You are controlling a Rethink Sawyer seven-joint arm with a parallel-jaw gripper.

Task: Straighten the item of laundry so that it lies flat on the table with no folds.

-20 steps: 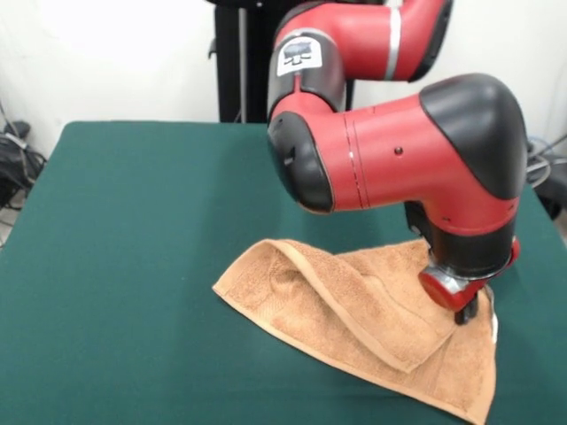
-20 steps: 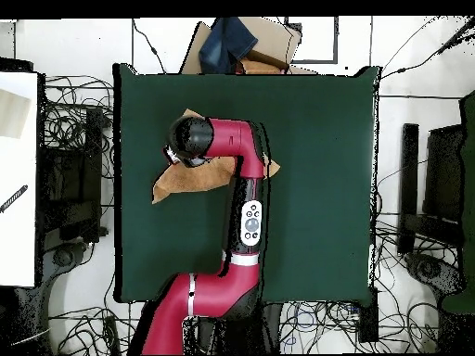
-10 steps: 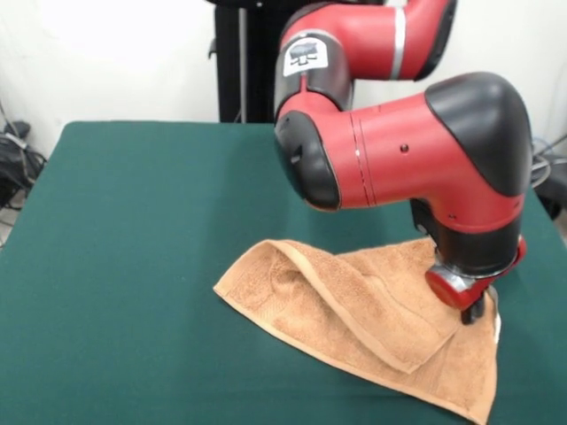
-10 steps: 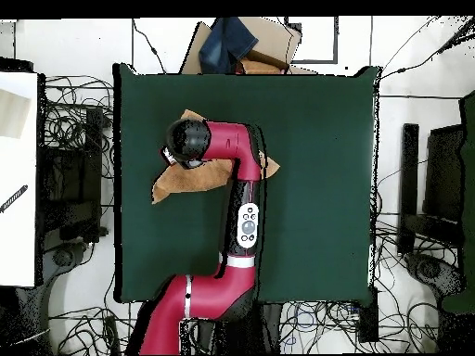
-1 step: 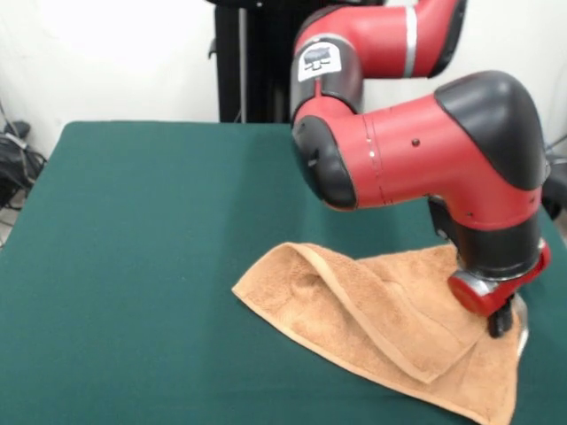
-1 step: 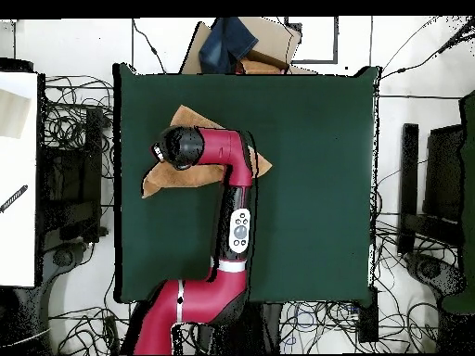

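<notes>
The item of laundry point(image 5: 372, 328), a light-brown terry towel, lies on the green table point(image 5: 133, 221) at the front right with one long fold doubled over its middle. My gripper point(image 5: 500, 328) presses down at the towel's right corner, shut on the cloth beside a small white label point(image 5: 521, 320). From overhead, the arm's wrist point(image 6: 176, 148) hides the gripper. Only the towel's edges point(image 6: 160, 182) show around the arm, close to the left side of the table point(image 6: 315, 167).
A cardboard box with blue cloth point(image 6: 243, 42) sits beyond the table's top edge in the overhead view. A white surface point(image 6: 19, 176) stands off the left side, and cables lie on the floor all around. The arm's big elbow point(image 5: 416, 150) hangs over the towel.
The gripper has moved right in the front view, toward the table's edge. The towel has slid along with it, its fold still in place.
</notes>
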